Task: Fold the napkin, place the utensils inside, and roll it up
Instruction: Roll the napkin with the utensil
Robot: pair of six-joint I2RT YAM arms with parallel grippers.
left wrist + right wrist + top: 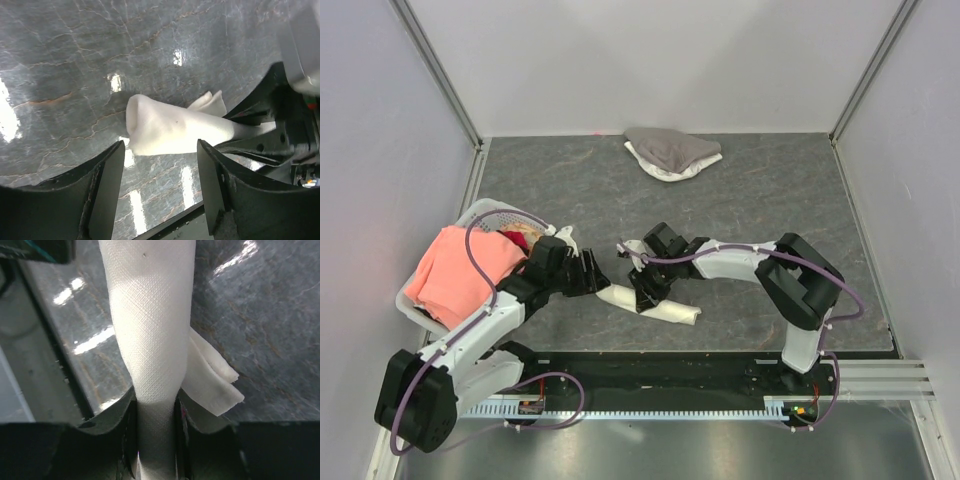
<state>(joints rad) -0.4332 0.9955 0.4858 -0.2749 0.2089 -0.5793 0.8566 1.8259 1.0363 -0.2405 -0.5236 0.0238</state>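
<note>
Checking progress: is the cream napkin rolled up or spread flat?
Rolled up. The napkin lies as a narrow tube on the table, one loose corner sticking out; the right tool pinches it.

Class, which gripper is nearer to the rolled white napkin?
Right. The right gripper is clamped on the napkin; the left gripper hangs open at the roll's other end, not gripping it.

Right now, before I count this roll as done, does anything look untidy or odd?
Yes. The napkin is rolled unevenly, wider at one end, and a folded corner sticks out sideways beside the right gripper, which pinches the roll. The left gripper stands open, holding nothing.
</note>
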